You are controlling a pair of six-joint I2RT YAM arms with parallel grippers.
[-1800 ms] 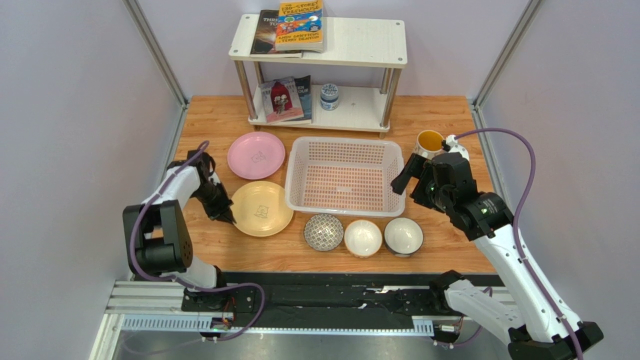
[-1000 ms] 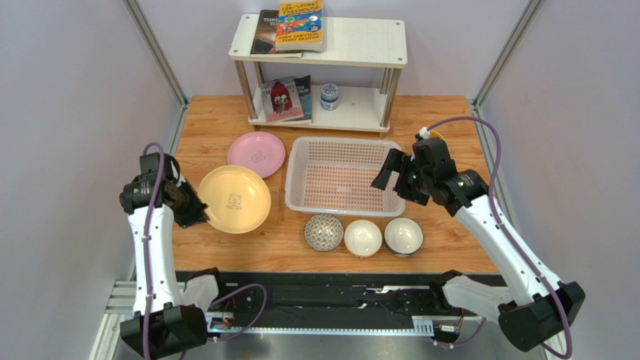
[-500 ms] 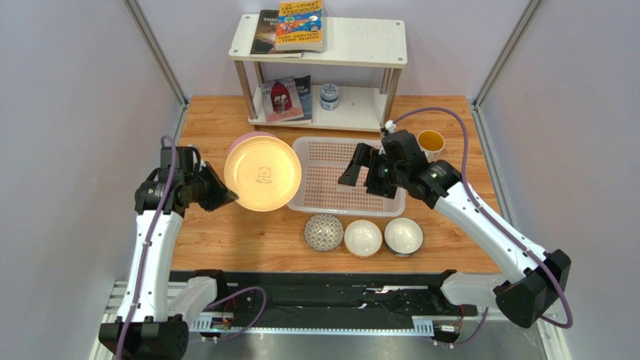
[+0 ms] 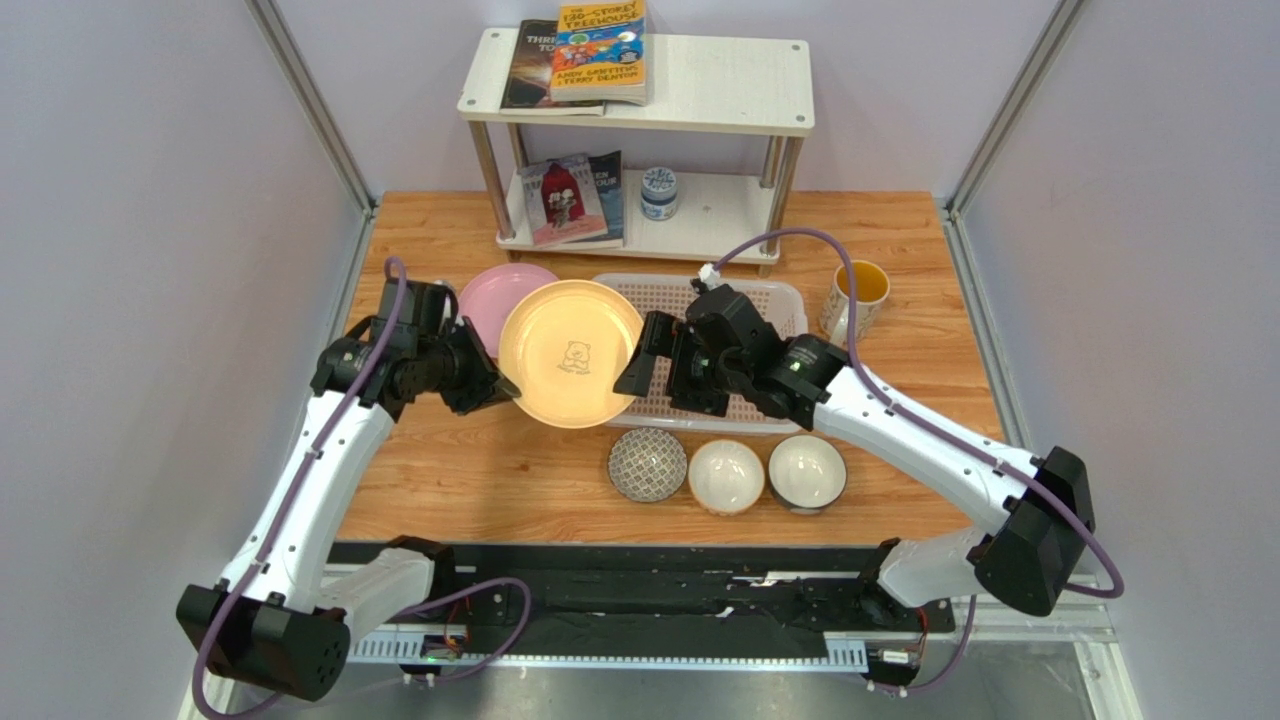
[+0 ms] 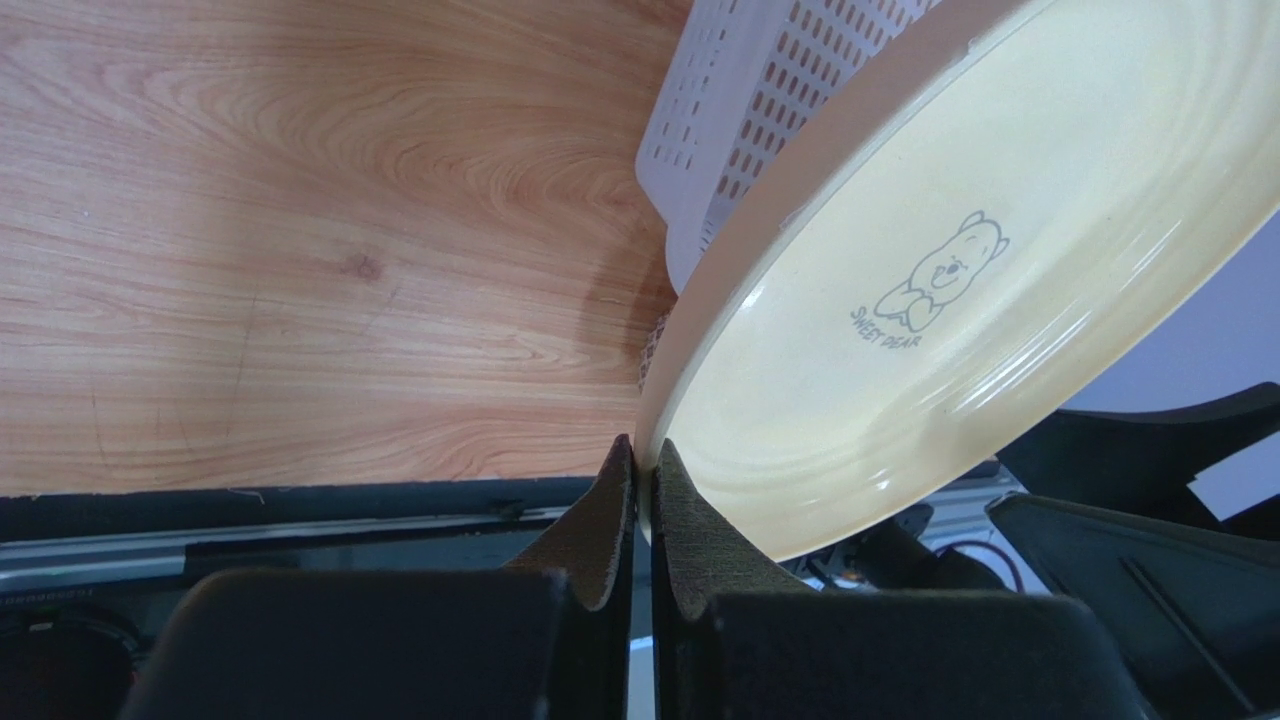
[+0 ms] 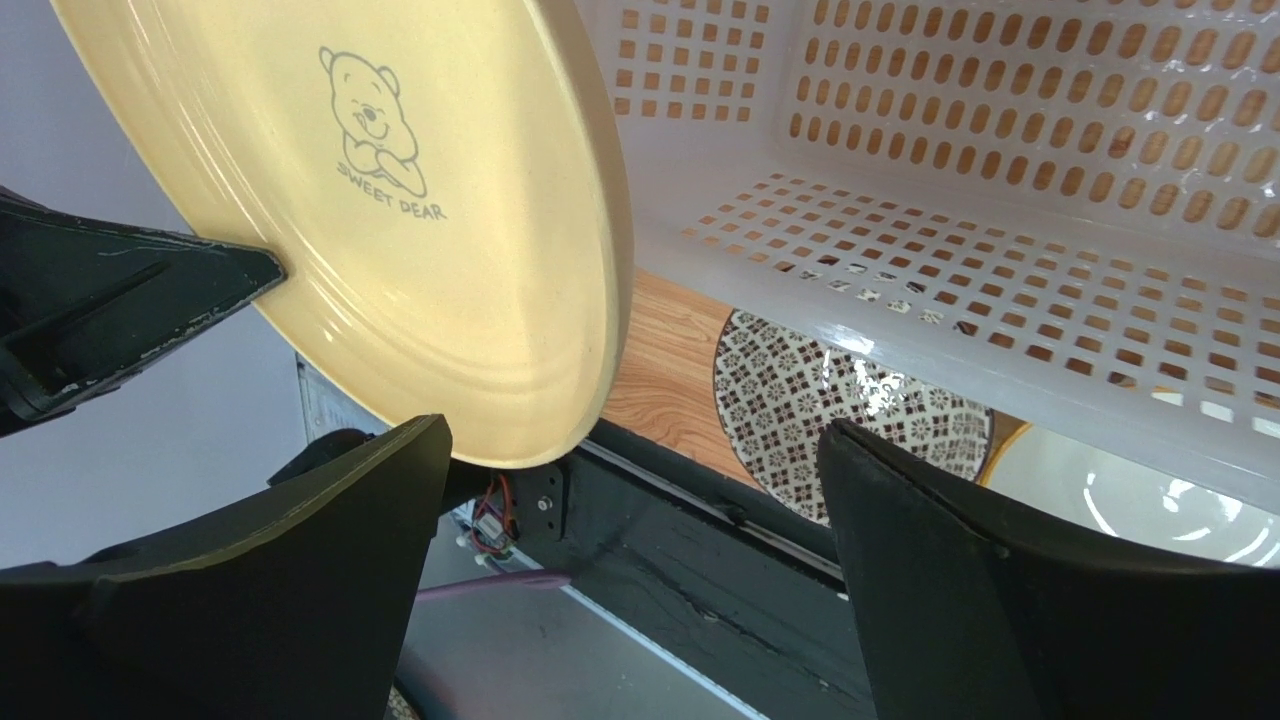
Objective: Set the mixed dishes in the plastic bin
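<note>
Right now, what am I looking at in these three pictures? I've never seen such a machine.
Two robot arms stand at a table. One picture looks down from above; the other two come from cameras on the wrists. The left gripper pinches the rim of a pale yellow plate, tilted in the air by the white plastic bin. The right gripper is open and empty, facing the plate. On the table rest a pink plate, a grey patterned bowl, two white bowls and a mug.

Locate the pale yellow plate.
In the top view the pale yellow round plate is held tilted by the left hand, over the left edge of the white perforated plastic bin, right of the round pink plate.
</note>
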